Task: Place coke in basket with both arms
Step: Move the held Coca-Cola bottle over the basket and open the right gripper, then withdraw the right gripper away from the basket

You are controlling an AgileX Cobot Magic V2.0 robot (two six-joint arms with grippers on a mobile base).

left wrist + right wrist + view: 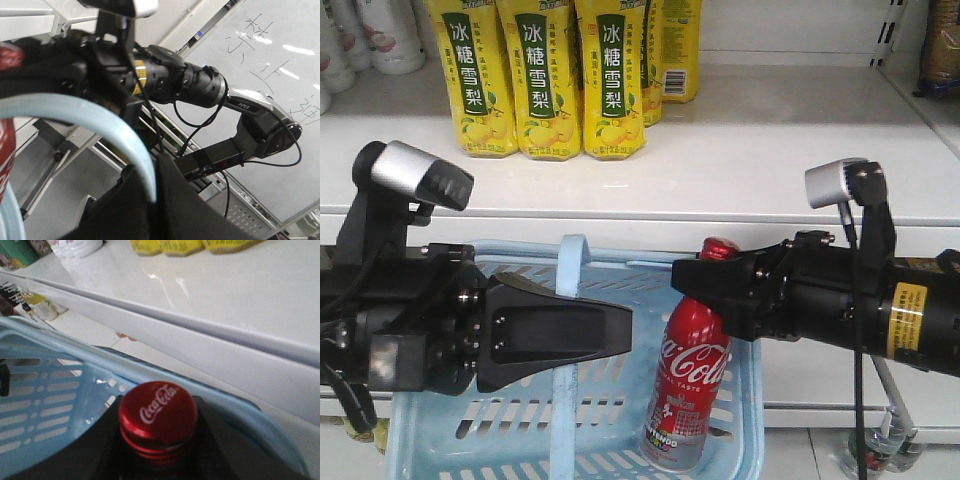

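Note:
The coke, an all-red bottle with white script, stands slightly tilted inside the light blue basket, at its right end, base low near the floor. My right gripper is shut on the bottle's neck just under the red cap, with a black jaw on each side. My left gripper is shut on the basket's flat swing handle, which runs up between its jaws. In the left wrist view the handle curves down into that gripper, with the right arm beyond it.
A white shelf runs just behind the basket, carrying yellow drink bottles and white bottles. The shelf's front lip lies close to the basket rim. More bottles stand low at the right. A whiteboard is behind the right arm.

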